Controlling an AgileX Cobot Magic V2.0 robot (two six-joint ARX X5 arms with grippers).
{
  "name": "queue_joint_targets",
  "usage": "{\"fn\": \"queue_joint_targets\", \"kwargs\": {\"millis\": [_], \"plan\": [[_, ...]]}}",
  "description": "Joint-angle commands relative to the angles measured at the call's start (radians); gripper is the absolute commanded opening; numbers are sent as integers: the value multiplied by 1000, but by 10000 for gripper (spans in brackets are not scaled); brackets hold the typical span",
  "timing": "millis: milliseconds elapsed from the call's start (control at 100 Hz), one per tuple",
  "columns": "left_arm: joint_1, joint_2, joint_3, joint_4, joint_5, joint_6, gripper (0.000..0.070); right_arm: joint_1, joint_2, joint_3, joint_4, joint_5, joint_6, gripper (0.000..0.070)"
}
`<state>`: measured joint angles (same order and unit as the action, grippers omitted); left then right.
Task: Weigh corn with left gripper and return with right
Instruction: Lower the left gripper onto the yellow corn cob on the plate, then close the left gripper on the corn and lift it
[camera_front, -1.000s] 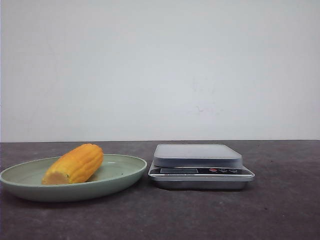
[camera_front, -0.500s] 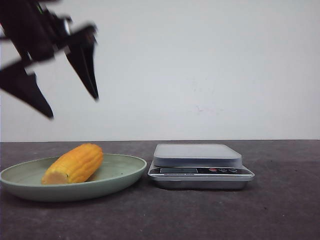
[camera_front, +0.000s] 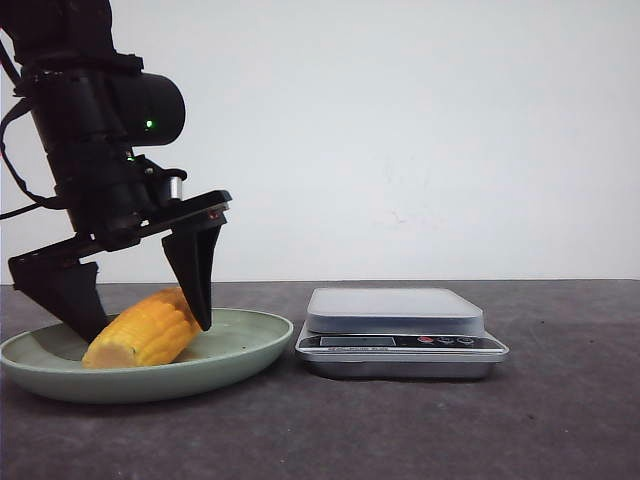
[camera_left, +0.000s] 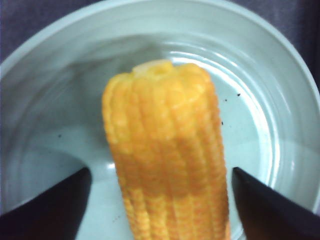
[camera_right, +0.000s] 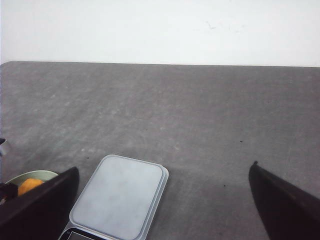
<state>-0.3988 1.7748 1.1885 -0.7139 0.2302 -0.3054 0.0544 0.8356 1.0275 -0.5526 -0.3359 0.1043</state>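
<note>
Descended from high up, left gripper (camera_front: 140, 322) now straddles the corn (camera_front: 146, 328) lying in the green plate (camera_front: 240, 350), jaws spread wide; scale (camera_front: 400, 330) at 3 o'clock. Right gripper (camera_right: 165, 200) gapes too.

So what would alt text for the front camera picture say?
The left gripper, black and open, straddles a yellow corn cob lying on a pale green plate. A silver kitchen scale sits bare beside the plate on a dark table.
</note>
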Motion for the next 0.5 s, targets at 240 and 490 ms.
{"fn": "queue_joint_targets", "kwargs": {"millis": [240,490], "plan": [[-7,14,27,-12,79,12,11,3,6,10,4,4,1,695],[-12,-116,160,-26,178,23,12,3,6,10,-14,-1,21,695]]}}
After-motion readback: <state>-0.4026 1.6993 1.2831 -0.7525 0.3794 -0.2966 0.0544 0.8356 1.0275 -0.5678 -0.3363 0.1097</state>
